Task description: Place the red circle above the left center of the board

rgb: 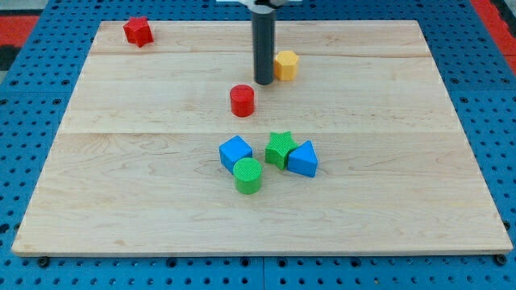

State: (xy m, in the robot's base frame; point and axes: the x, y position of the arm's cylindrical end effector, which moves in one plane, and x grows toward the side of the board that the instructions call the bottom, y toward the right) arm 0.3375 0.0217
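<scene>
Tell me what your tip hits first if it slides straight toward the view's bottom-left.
Probably the red circle: it sits just below-left of my tip, with bare board between them. Depth makes the exact line uncertain.

Red circle (242, 101); red star (139, 31); yellow hexagon (286, 65); blue cube (235, 151); green star (280, 148); pale wood board (161, 201).

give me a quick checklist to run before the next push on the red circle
1. Red circle located, near board centre: ok.
2. My tip in view, above and right of the red circle, apart from it: ok.
3. Tip on the correct side to push it toward the view's left: ok, it sits on the right.
4. Yellow block beside the tip, touching or not: cannot tell.
5. Path left across the board free of blocks: ok; the red star sits higher, at the top left corner.
6. Blue and green cluster, such as the green star, below the path: ok.
</scene>
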